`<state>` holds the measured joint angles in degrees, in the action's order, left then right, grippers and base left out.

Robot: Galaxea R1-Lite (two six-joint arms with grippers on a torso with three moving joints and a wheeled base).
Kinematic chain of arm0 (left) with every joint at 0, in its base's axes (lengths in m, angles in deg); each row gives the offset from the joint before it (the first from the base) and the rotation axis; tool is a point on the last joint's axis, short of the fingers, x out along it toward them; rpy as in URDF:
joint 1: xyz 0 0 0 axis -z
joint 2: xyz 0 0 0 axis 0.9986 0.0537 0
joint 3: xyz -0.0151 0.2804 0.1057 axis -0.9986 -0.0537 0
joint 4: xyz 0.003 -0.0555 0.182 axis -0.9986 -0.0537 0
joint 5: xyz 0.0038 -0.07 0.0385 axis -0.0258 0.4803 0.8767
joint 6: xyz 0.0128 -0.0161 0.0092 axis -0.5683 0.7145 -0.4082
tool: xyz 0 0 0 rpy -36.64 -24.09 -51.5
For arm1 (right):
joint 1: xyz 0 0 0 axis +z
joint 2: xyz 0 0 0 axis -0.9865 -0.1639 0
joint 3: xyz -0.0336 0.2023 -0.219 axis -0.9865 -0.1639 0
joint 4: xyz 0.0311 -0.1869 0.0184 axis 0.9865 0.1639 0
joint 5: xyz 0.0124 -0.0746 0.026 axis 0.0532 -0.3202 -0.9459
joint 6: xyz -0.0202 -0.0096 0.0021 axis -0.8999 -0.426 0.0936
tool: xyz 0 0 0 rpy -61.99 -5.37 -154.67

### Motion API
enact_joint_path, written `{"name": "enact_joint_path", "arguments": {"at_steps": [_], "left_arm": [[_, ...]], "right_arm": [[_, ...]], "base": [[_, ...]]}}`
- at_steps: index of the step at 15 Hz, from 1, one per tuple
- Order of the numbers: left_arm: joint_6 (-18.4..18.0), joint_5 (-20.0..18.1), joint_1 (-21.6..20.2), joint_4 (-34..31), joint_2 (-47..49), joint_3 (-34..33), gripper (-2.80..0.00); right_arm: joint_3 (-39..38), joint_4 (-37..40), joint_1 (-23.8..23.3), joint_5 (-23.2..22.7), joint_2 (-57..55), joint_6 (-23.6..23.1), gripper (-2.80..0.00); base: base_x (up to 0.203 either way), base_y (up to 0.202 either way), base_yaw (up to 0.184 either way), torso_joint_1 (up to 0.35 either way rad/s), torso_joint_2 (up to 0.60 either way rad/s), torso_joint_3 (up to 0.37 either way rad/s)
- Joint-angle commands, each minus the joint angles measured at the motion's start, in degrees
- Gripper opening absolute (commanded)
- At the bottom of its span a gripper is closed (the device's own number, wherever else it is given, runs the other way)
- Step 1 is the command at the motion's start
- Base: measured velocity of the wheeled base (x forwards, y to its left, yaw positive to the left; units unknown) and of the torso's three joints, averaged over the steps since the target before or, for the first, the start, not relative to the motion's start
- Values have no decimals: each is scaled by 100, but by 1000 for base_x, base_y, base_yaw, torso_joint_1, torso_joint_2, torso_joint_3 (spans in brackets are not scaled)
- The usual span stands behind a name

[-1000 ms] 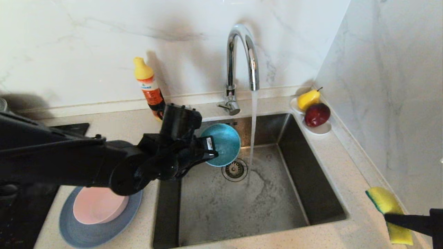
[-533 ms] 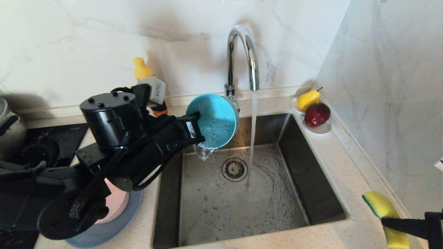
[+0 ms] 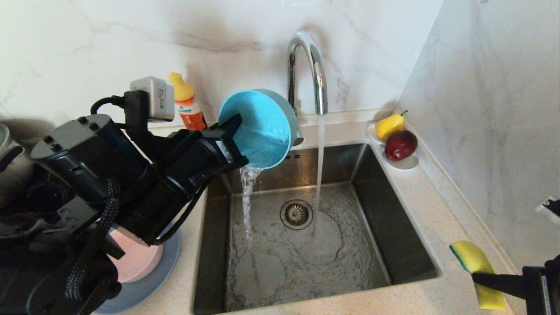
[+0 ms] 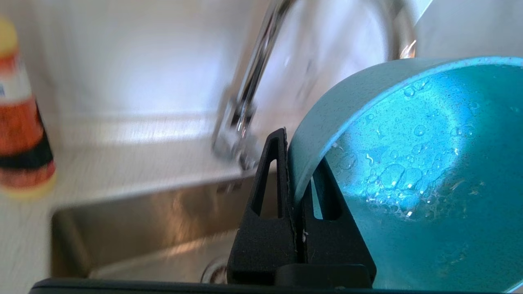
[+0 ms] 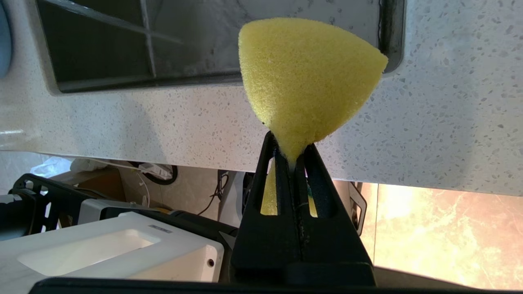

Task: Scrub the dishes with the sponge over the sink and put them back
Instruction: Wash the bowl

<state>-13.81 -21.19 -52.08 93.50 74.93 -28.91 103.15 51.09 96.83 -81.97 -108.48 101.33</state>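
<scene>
— Left gripper (image 3: 234,131): what has it got?

— Its fingers are clamped on the rim of the small teal bowl (image 3: 258,127), one finger inside the wall and one outside, as the left wrist view shows (image 4: 296,196). The bowl hangs over the back left part of the sink (image 3: 393,227), just beside the tap (image 3: 306,70).

— Which way does the bowl face?

— Tipped steeply onto its side, mouth turned toward the camera and a little down, base toward the back wall. A thin stream of water (image 3: 247,192) runs off its lowest rim into the basin. Droplets cling inside it.

— And the right gripper (image 3: 474,276)?

— Pinched tight on the sponge (image 3: 477,269), near the front right corner of the sink, over the countertop (image 3: 437,210). The sponge's long axis runs roughly front to back along the counter edge, green scouring side (image 3: 457,256) facing the sink.

— The other dishes?

— The pale pink bowl (image 3: 135,262) sits on the slate-blue plate (image 3: 148,284), left of the sink, partly hidden by the left arm. The tap is running.
</scene>
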Motion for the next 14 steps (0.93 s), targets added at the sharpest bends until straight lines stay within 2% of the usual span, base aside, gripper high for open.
{"name": "enact_joint_path", "arguments": {"at_steps": [1, 6, 11, 14], "left_arm": [[1, -15, -4, 423, -14, -22, -280], [9, -29, -6, 1288, -11, -137, -280], [21, -56, -171, 1343, -152, -120, -280], [73, -236, -300, 1151, -180, -136, -280]], "right_arm": [[-12, 18, 9, -6, 1, 12, -280], [-13, 53, 9, -6, 41, 21, -280], [-4, 44, 9, -15, -9, 21, -280], [29, 44, 24, -15, 79, 29, -280]], "base": [[0, 0, 0, 0, 0, 0], [0, 0, 0, 0, 0, 0], [0, 0, 0, 0, 0, 0], [0, 0, 0, 0, 0, 0]]}}
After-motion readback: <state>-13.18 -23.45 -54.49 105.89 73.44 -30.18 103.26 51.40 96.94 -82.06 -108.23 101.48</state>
